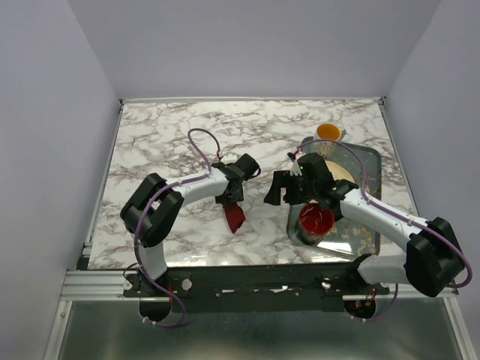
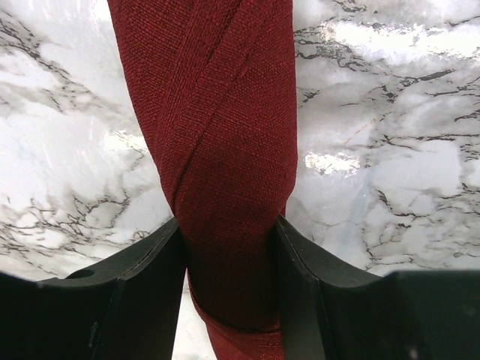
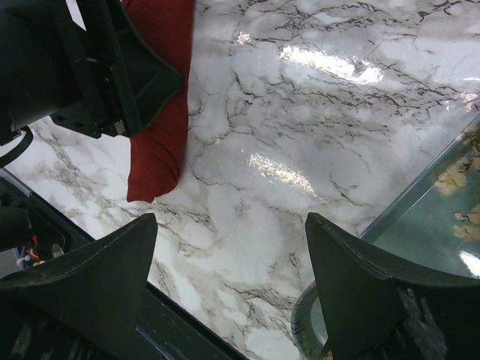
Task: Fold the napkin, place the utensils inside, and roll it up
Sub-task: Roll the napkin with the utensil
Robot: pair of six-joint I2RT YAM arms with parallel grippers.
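The maroon napkin [image 1: 235, 216] is rolled into a tight bundle and hangs from my left gripper [image 1: 231, 196] just above the marble table. In the left wrist view the jaws are shut on the rolled napkin [image 2: 225, 150], with the black fingers [image 2: 127, 285] pressing on both sides. My right gripper [image 1: 276, 189] is open and empty over bare marble, to the right of the napkin. The right wrist view shows the napkin's end [image 3: 157, 150] and my open fingers [image 3: 97, 270]. The blue utensil is not visible; it may be hidden inside the roll.
A glass tray [image 1: 371, 161] at the right holds a red bowl [image 1: 316, 218] and a plate [image 1: 341, 172]. A mug with orange inside [image 1: 328, 132] stands in the back of the tray. The tray's edge [image 3: 420, 195] is near my right gripper.
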